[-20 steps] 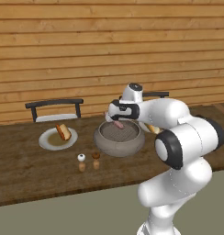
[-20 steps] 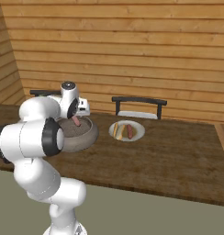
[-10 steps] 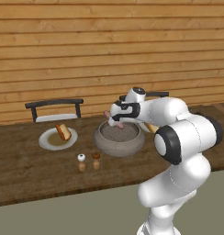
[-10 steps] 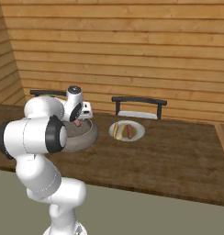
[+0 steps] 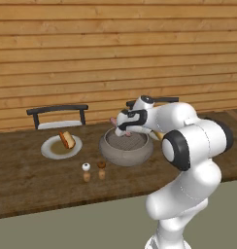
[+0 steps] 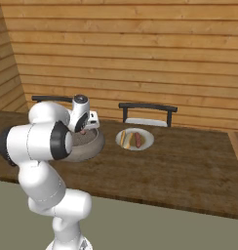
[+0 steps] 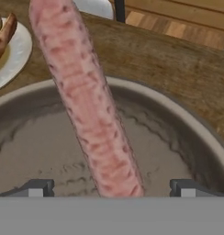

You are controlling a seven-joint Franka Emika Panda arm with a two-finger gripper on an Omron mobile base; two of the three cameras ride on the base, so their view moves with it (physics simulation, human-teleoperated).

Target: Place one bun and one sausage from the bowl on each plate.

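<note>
Slim pinkish-red sausage (image 7: 88,110) between the wide-open fingers of the two-finger claw (image 7: 111,187), not held, reaching out over the bowl's inside and past its rim in the hand view. From the left base view the claw (image 5: 121,127) sits over the far rim of the bowl, a pink tip (image 5: 112,120) poking out on its left.

Large deep round grey bowl (image 5: 110,151) with thick walls and speckled inside stands on the dark wooden bench (image 5: 23,180), about mid-bench. Nothing seen lying in the part of its bottom that shows.

Left plate: flat white plate with tan-brown centre (image 5: 48,150), left of the bowl and apart from it. One short golden-brown bun (image 5: 67,140) lies on its far right part. In the hand view this plate's edge (image 7: 19,57) shows at upper left with the bun (image 7: 4,34) on it.

Right plate: second white plate (image 6: 146,143), right of the bowl in the right base view. It carries a golden-brown bun (image 6: 124,139) and a pinkish-red sausage (image 6: 138,140) side by side, close together; cannot tell if touching.

Near the bowl, on its near left: two small shakers standing upright, one white-topped (image 5: 86,172), one brown-topped (image 5: 101,170), just beside each other.

Two dark-framed chairs at the far edge of the bench: one behind the left plate (image 5: 57,110), one behind the right plate (image 6: 148,108). Wooden plank wall (image 5: 115,48) behind all.

White arm (image 5: 193,141) reaches from the near right of the left base view toward the bowl.
</note>
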